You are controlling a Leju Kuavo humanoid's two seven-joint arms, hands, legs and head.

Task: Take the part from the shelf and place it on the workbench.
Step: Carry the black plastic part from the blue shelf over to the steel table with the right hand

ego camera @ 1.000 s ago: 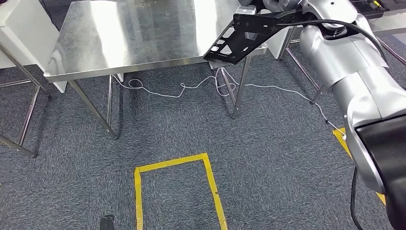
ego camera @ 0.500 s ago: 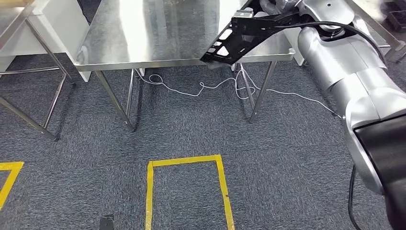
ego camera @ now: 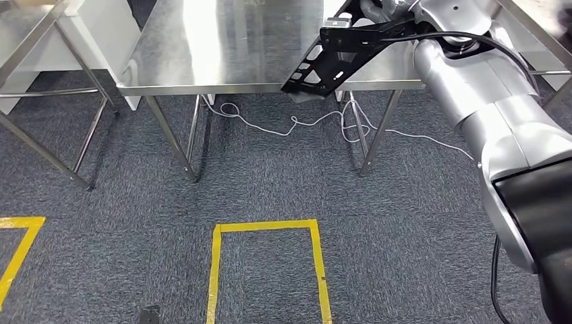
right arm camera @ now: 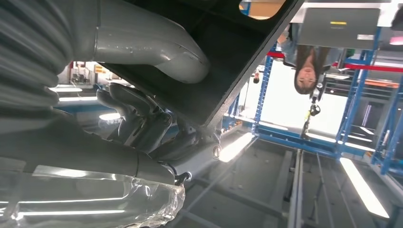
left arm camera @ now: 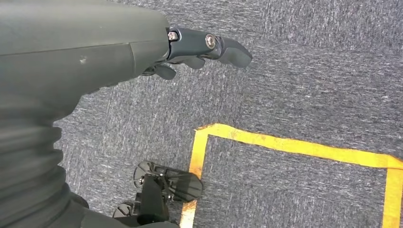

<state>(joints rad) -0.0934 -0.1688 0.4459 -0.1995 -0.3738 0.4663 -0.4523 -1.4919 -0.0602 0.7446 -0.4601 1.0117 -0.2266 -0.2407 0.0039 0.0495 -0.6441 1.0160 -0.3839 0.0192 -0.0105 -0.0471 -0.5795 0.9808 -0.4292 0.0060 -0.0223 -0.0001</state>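
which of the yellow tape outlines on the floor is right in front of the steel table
The full three-sided yellow outline, centred before the steel table. The other yellow outline, at the picture's left edge, shows just a corner and lies off to the side.

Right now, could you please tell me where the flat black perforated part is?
In the head view, the flat black perforated part is held by the right hand, tilted over the steel workbench's near right edge.

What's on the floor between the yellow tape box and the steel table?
In the head view, bare grey carpet separates yellow tape box from workbench.
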